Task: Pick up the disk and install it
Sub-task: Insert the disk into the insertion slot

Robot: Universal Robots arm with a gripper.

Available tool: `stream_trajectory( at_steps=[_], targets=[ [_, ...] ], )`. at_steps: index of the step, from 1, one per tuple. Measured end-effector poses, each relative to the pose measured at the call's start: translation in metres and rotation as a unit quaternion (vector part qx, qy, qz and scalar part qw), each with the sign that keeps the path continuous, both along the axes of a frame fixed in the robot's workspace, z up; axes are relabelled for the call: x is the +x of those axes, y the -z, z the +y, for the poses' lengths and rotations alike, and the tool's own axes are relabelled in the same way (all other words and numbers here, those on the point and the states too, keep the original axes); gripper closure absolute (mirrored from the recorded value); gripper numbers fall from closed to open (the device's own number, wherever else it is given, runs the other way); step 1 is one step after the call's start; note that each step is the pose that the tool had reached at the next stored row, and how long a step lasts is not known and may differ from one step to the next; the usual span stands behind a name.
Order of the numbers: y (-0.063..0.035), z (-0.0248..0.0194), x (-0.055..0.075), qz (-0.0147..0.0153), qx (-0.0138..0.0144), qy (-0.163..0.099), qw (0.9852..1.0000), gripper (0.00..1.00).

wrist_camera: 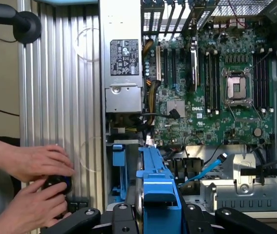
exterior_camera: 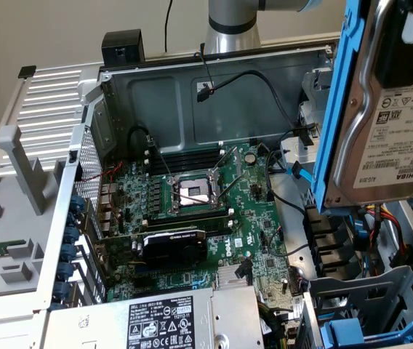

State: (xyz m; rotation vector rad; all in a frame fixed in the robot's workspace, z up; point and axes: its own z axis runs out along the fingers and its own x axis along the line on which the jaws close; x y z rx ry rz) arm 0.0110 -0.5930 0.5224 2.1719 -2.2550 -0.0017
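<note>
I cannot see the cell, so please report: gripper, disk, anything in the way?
Gripper shut on the disk. Disk aloft over the open case, not yet installed. Person's hands beside the case, apart from disk.

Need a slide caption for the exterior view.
Blue-framed disk held aloft above the open computer case, motherboard exposed.

The disk (exterior_camera: pixel 392 123) partly beyond the exterior view's right edge (and top)
</note>
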Motion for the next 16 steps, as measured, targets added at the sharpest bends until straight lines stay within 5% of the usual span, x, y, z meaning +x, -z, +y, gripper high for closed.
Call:
stream_trajectory(
  at_steps=[16],
  targets=[
    [0.0225, -0.0133, 0.000, 0.0000, -0.0022, 0.005, 1.0000, 0.63]
  ],
)
